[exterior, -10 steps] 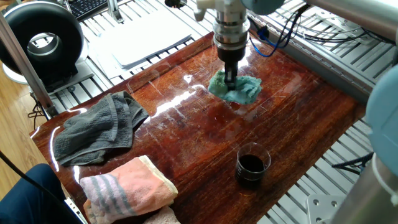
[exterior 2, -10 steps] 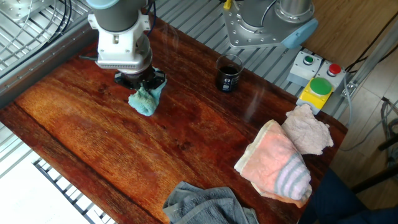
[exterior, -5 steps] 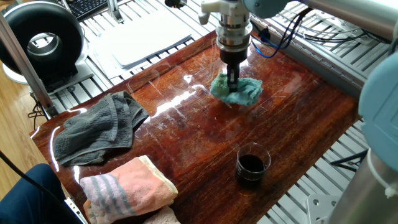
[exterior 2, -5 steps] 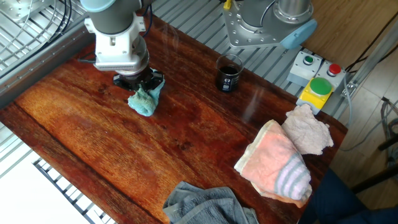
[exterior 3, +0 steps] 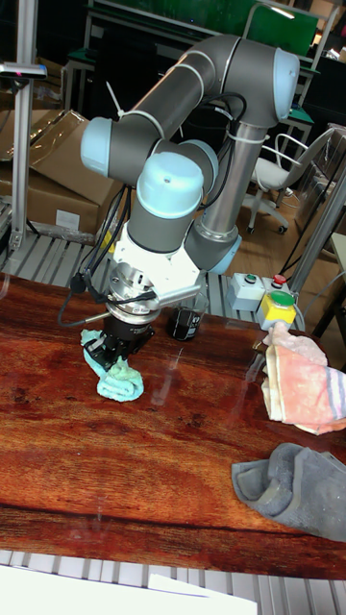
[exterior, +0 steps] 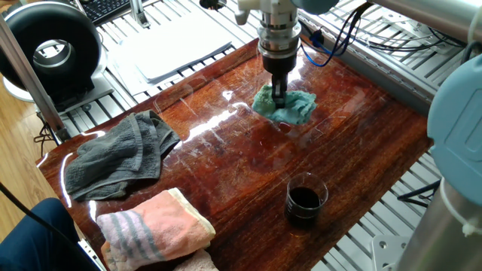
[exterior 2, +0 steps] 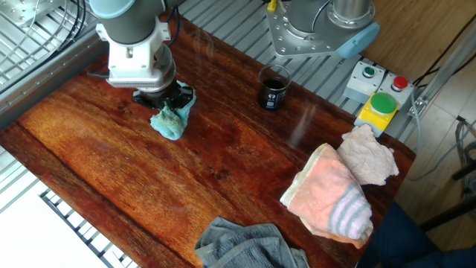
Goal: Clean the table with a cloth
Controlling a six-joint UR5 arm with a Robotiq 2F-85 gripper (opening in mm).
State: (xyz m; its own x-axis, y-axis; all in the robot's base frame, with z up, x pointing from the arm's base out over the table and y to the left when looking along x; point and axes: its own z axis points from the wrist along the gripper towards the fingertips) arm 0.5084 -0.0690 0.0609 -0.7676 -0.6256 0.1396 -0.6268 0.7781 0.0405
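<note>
Pinching the cloth (exterior: 285, 108) from above, the gripper (exterior: 279, 98) held it over the table (exterior: 361, 150) near the far edge. Rightward stood a glass (exterior: 305, 200) of dark liquid; a wide sweep could have tipped it. The grip looked shallow, perhaps slipping.

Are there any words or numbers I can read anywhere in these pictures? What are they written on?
No text can be read in any view.
The button box with its green and red buttons: no readable label.
The glass of dark liquid: white print visible, too small to read.
The keyboard at the top edge: keys too small and blurred to read.
The cloth, the pink towel and the table carry no writing.
</note>
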